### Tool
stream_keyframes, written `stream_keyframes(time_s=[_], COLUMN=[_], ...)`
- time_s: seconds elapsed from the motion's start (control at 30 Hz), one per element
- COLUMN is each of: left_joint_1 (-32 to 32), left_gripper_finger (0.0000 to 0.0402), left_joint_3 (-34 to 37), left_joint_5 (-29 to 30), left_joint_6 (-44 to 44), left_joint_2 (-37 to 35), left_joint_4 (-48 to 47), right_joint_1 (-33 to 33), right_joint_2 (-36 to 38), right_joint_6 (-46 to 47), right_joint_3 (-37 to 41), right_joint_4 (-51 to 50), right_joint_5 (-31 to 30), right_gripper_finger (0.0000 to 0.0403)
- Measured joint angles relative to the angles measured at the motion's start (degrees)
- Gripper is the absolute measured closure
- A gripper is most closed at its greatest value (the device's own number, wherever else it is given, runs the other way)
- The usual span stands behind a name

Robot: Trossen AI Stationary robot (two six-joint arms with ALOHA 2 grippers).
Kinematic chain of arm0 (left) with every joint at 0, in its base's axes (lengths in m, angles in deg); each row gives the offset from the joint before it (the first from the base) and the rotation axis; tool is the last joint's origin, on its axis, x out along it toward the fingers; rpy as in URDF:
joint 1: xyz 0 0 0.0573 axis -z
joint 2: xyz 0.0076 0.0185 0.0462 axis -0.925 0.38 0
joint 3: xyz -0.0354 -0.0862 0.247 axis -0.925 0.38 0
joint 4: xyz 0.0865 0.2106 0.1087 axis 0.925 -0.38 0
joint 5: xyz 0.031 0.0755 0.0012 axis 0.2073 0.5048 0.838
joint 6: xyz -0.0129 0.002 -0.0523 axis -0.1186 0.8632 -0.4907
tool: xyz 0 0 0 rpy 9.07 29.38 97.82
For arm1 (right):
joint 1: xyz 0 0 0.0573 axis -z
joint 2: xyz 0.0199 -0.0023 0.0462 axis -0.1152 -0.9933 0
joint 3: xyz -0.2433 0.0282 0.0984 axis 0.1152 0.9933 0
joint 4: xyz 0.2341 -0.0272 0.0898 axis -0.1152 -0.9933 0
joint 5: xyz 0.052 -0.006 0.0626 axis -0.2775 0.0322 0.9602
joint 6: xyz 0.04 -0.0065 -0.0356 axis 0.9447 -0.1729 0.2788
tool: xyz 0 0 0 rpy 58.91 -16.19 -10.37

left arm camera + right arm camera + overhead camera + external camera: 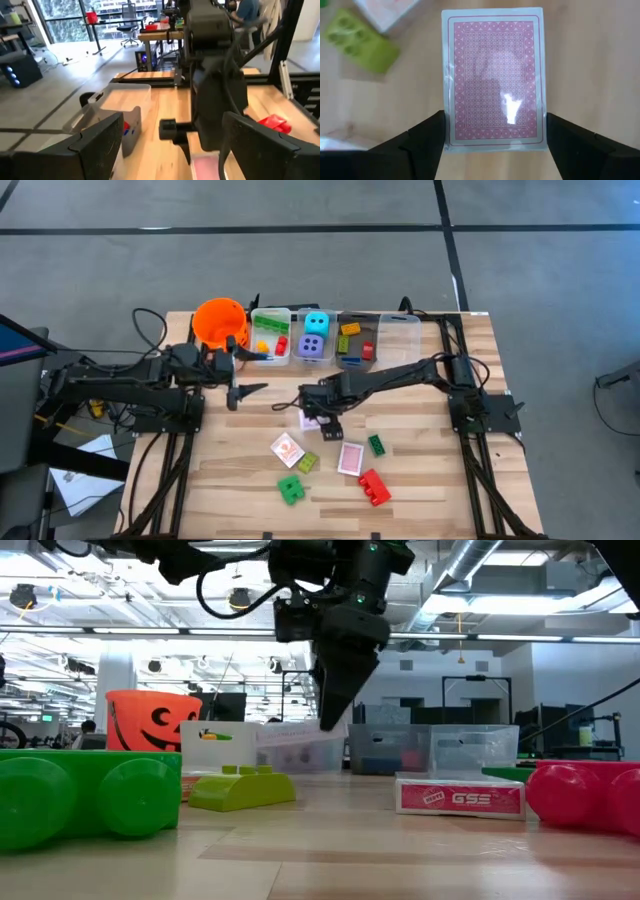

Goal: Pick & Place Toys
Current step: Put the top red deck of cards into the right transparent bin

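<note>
My right gripper (pixel 318 417) hangs above the table's middle, shut on a pink-backed playing-card pack (pixel 492 80) in a clear case. My left gripper (pixel 247 373) is open and empty beside the orange bucket (pixel 219 321). On the near half of the table lie a card box (pixel 287 448), a second pink card (pixel 350 458), a lime brick (pixel 307 463), a green brick (pixel 291 489), a dark green brick (pixel 377 445) and a red brick (pixel 374 487). A cyan die (pixel 316 323) and a purple die (pixel 312 347) sit in a clear bin. My right gripper holds the card pack by its two long edges (pixel 446 131), near one short end, pinched between the two fingers (pixel 427 137). The fingers point down from above. The pack lies flat and level, pink back up, and seems lifted clear of the table.
Several clear bins (pixel 400 330) stand in a row along the far edge beside the bucket, some holding bricks. In the low view the green brick (pixel 90 795), the lime brick (pixel 240 788), a card box (pixel 460 795) and the red brick (pixel 585 798) lie near the front.
</note>
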Motion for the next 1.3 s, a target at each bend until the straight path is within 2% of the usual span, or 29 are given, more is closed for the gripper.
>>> stream_keyframes(time_s=[0.2,0.37,0.53,0.67,0.87,1.13,1.3], left_joint_1=[0.04,0.04,0.04,0.04,0.04,0.07,0.07], left_gripper_finger=[0.0070,0.0070,0.0070,0.0070,0.0070,0.0070,0.0070], left_joint_3=[0.00,0.00,0.00,0.00,0.02,0.00,0.00], left_joint_5=[0.14,6.68,13.06,13.21,13.58,14.13,14.16], left_joint_6=[4.07,5.21,5.20,5.23,9.35,12.23,12.05], left_joint_2=[0.11,0.04,-0.04,-0.78,-3.18,-8.06,-11.02], left_joint_4=[-0.86,-2.32,-4.33,-4.92,-5.05,-6.25,-7.57], right_joint_1=[2.22,5.55,9.20,11.21,11.94,12.46,14.87], right_joint_2=[0.07,0.07,0.07,0.07,1.60,11.69,22.06], right_joint_6=[1.66,8.28,15.98,20.09,24.99,31.95,36.53], right_joint_3=[-8.38,-13.00,-13.89,-13.89,-13.84,-9.04,-0.35], right_joint_4=[-6.94,-14.46,-20.05,-22.75,-27.65,-29.60,-26.58], right_joint_5=[-5.36,-10.65,-13.79,-14.08,-17.68,-22.31,-24.97], right_gripper_finger=[0.0102,0.0102,0.0102,0.0102,0.0101,0.0101,0.0101])
